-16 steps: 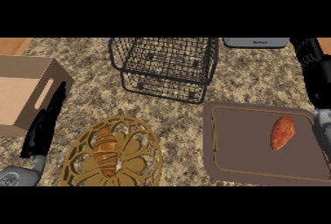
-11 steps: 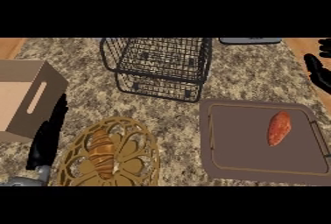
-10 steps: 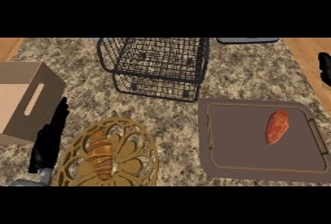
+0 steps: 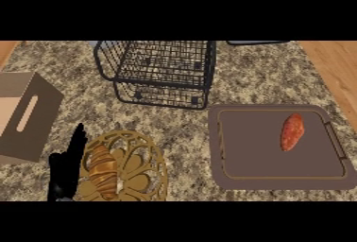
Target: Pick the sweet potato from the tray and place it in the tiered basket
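On tray (image 4: 237, 165): sweet potato (image 4: 292, 132); tiered basket (image 4: 160, 71) apart.

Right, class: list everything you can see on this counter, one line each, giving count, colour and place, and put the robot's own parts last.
sweet potato: one, orange-red, lying on the tray's right part.
tray: one, brown, right front of the counter.
tiered basket: one, black wire, back centre.
cardboard box: one, tan, left edge, with a slot handle.
gold trivet: one, golden openwork, left front.
croissant: one, golden brown, on the trivet.
dark object: one, at the back edge, mostly cut off.
counter: one, speckled granite.
left hand: one, black, fingers straight, left of the trivet.
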